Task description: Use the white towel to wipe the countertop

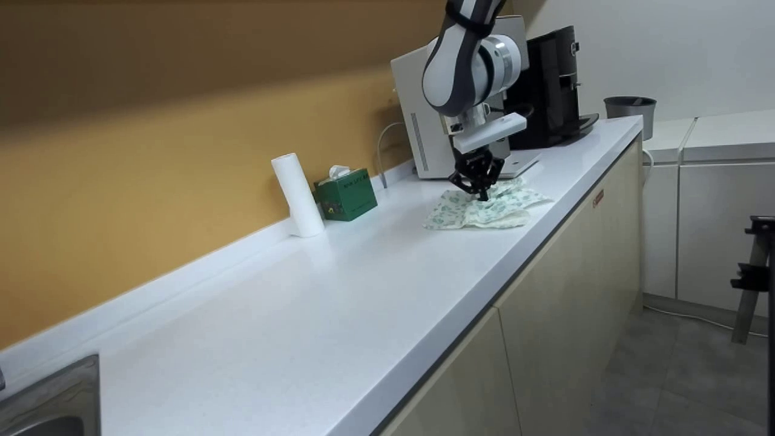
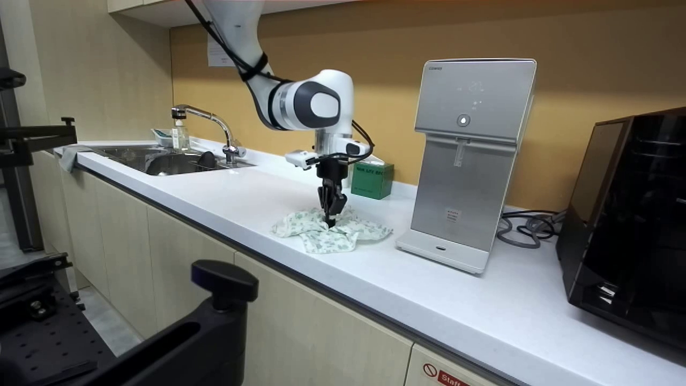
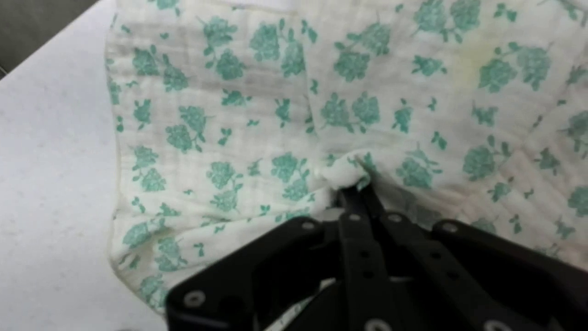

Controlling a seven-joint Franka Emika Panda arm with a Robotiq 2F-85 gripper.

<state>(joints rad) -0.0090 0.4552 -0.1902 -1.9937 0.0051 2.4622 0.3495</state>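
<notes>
A white towel with a green floral print lies spread and crumpled on the white countertop. In an exterior view the towel sits left of the silver dispenser. In the wrist view the towel fills most of the picture. My gripper points down, with its fingers shut on a bunched fold near the towel's middle. The gripper also shows in both exterior views, low at the towel. The very fingertips are hidden by the fold.
A paper roll and a green tissue box stand by the wall. A silver dispenser and a black machine stand on the counter beyond the towel. A sink is at the opposite end. The counter's front edge runs near the towel.
</notes>
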